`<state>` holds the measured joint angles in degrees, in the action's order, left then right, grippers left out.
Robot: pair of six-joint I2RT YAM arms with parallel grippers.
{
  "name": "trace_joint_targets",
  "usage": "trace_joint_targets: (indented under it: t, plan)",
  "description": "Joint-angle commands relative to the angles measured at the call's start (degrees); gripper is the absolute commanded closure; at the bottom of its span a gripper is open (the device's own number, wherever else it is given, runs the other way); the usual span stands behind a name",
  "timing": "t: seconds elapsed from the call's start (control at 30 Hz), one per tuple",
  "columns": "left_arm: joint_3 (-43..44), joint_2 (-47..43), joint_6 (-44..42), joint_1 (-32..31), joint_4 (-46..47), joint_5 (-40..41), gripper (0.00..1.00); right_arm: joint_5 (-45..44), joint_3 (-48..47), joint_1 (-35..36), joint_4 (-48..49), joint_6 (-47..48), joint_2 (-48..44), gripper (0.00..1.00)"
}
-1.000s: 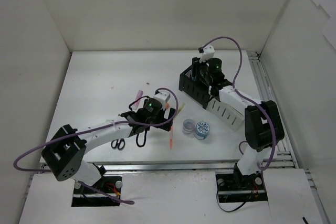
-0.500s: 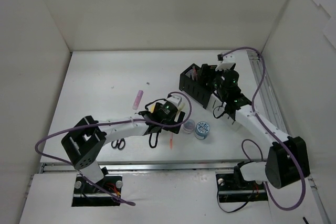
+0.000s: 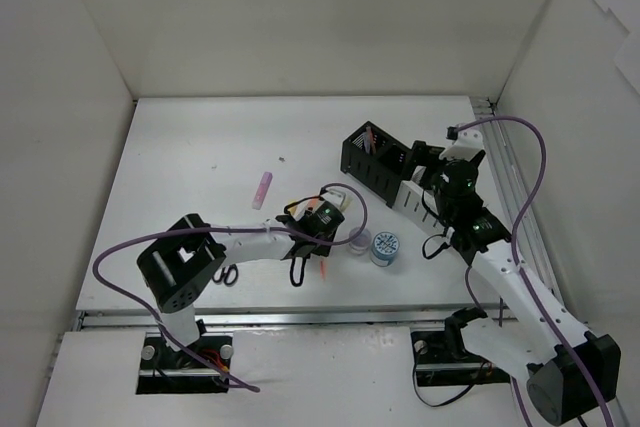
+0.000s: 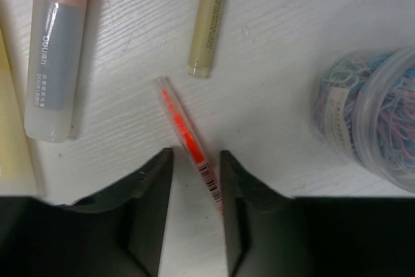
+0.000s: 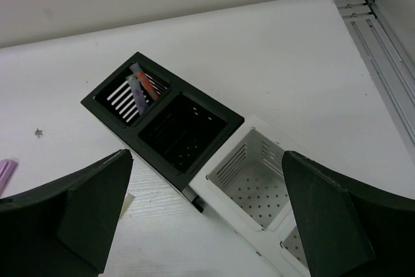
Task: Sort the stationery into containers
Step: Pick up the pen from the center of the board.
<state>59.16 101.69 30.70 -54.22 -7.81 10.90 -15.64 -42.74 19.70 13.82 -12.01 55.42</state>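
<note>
Orange pen (image 4: 187,137) lower end hidden (behind jaws)

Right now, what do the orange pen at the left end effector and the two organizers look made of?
Orange pen: clear glossy plastic, it seems; an orange core shows through the barrel, plus a printed barcode.
Black organizer: matte moulded plastic by the look, slotted walls.
White organizer: probably the same, slotted walls, perforated floor.

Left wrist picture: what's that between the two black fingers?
A thin orange pen lies between the left gripper's fingers, close against one of them. The left wrist view shows it.
</note>
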Motion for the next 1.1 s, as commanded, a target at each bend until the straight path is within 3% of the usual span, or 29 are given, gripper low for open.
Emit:
trace_joint_targets:
  t: [0.0,0.17,0.4,0.57,0.8,0.9,1.07]
  plan:
    - [1.8,0.7,1.9,-0.8,-2.9,2.1,0.78,-3.8,0.2,0.4,-0.9,-1.4,-2.0,0.02]
    - [1.3,0.2,4.1,-1.4,-6.2,5.0,1.00,-4.2,1.0,0.6,-1.6,-2.1,-4.5,0.02]
    - [-1.2,-5.5,5.1,-2.5,-7.7,6.9,1.00,-3.1,2.0,1.0,-1.3,-1.8,-7.6,0.02]
    - [-1.9,-14.0,-2.3,-2.5,-2.8,9.1,1.00,1.8,5.3,1.0,4.3,0.7,-10.1,0.02]
    - [2.2,-20.6,-20.7,2.3,16.6,6.2,1.00,5.4,7.9,0.9,9.1,2.2,-10.7,0.02]
    - [5.3,-20.9,-26.9,6.7,26.0,-4.1,1.00,5.2,9.8,0.6,12.0,2.2,-11.2,0.02]
    - [12.6,-15.2,-28.7,13.0,41.8,-15.8,1.00,3.9,11.2,-0.3,13.8,1.8,-12.9,0.02]
